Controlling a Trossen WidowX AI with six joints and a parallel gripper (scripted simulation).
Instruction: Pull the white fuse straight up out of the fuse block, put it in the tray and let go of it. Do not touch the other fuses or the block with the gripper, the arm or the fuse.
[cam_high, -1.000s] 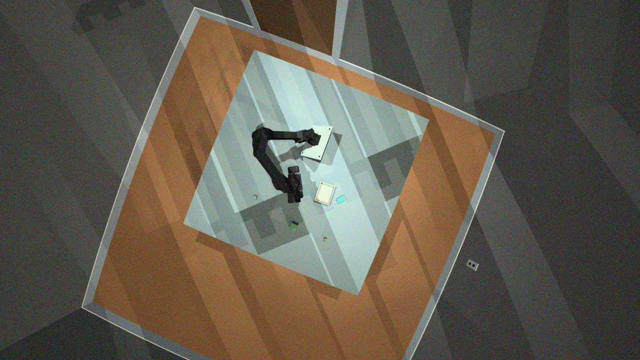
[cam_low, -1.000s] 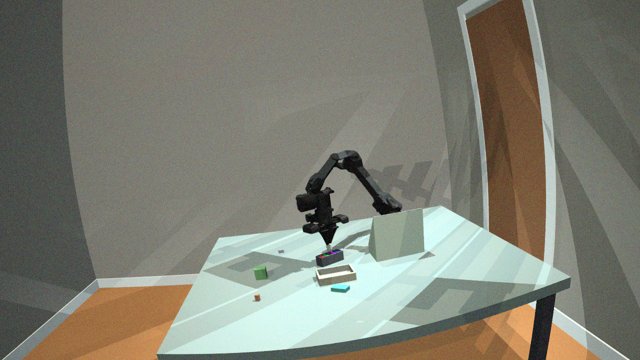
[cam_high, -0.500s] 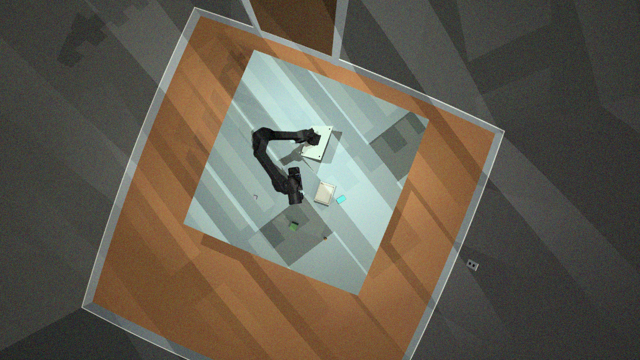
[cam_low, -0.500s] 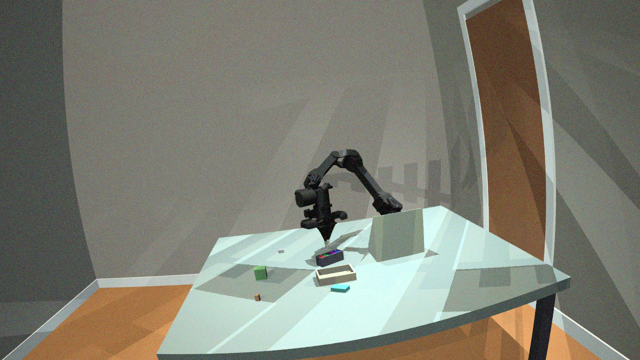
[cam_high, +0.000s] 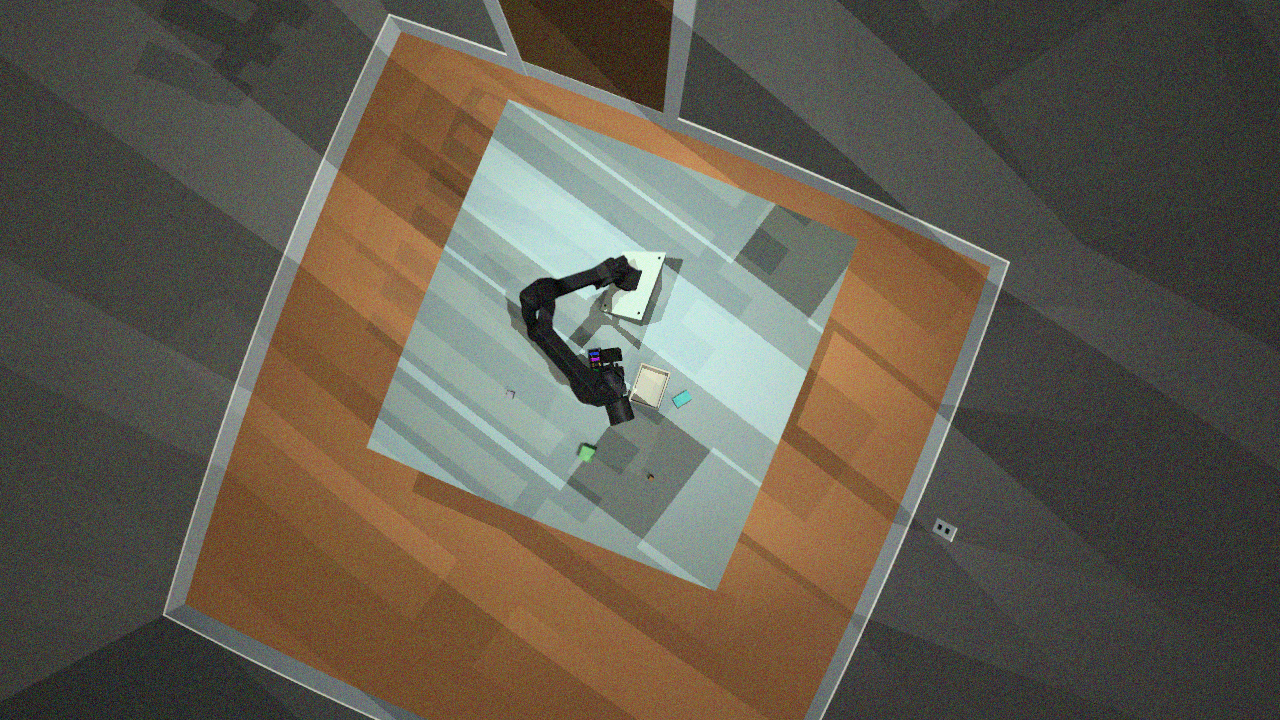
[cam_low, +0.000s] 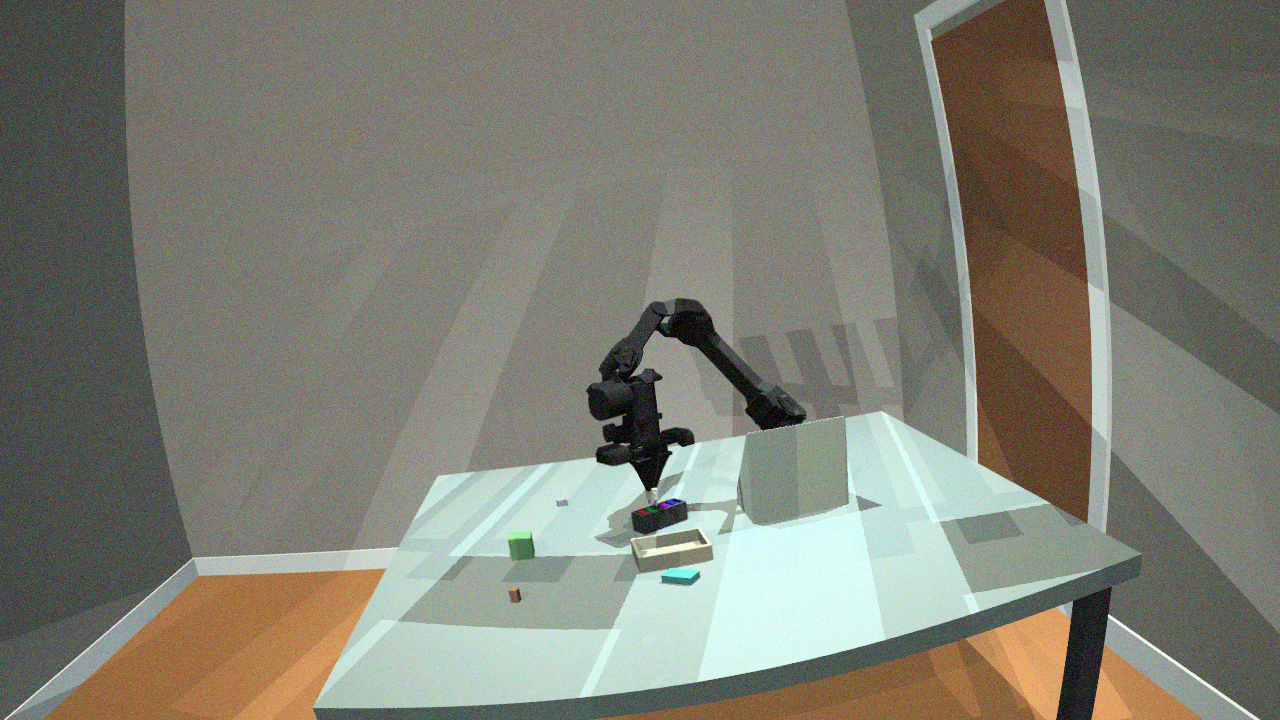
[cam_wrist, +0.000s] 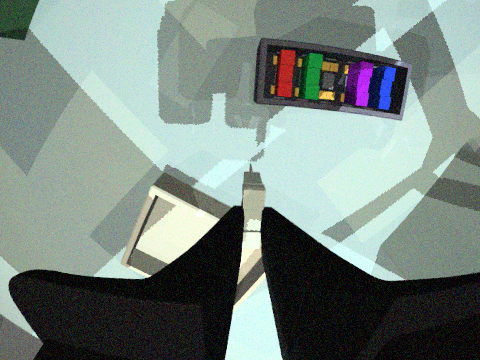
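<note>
The black two-fingered claw (cam_wrist: 250, 223) is clamped on the small white rectangular fuse (cam_wrist: 254, 196), holding it above the pale table (cam_low: 850, 573), clear of the dark oblong fuse block (cam_wrist: 331, 79). The block's middle slot is vacant between green and purple fuses. The shallow beige tray (cam_wrist: 170, 227) lies to the left, beneath the claw.

Hand (cam_wrist: 252, 223) above table (cam_low: 805, 573), fuse (cam_wrist: 254, 200) between fingers; tray (cam_low: 671, 548) before fuse block (cam_low: 659, 514).

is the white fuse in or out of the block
Out. The gripper pinches the white fuse clear of the fuse block, whose middle slot shows empty.
</note>
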